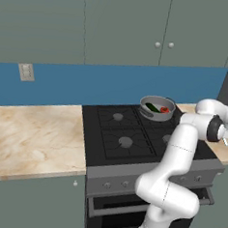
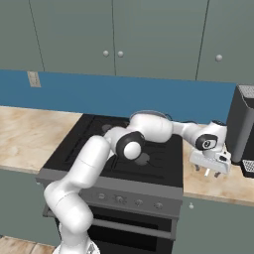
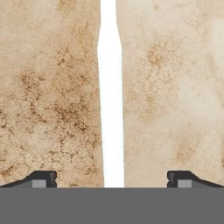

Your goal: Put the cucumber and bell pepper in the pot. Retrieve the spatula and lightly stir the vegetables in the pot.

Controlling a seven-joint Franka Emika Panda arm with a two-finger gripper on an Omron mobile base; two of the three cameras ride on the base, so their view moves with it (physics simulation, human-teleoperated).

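Right now the tool (image 3: 112, 179) points down over the marbled tan surface (image 3: 52, 96), its two dark fingertips (image 3: 41, 178) spread as wide as they go, with nothing pinched between them. In the hand view the spatula (image 3: 111, 109) lies flat on that surface as a slim white strip running straight up from between the fingertips; it is narrow near them, widens a little higher up, then narrows again towards the top edge. It sits about midway between the two tips and touches neither.

From the right base view the tool (image 2: 212, 172) hangs just above the surface to the right of the stove (image 2: 119, 154), near a dark appliance (image 2: 244, 130) that stands on the same surface by the blue wall. The white arm (image 2: 94, 158) reaches across the cooktop from the lower left to get there.

In the left base view the pot (image 1: 157, 108) stands on the back right burner of the stove (image 1: 128, 136). Inside it lie the cucumber (image 1: 152, 108), dark green and on the left side, and the bell pepper (image 1: 164, 110), red and just to its right; the two look close together, whether touching I cannot tell. The pot is well apart from the tool, which is over at the right edge of that view.
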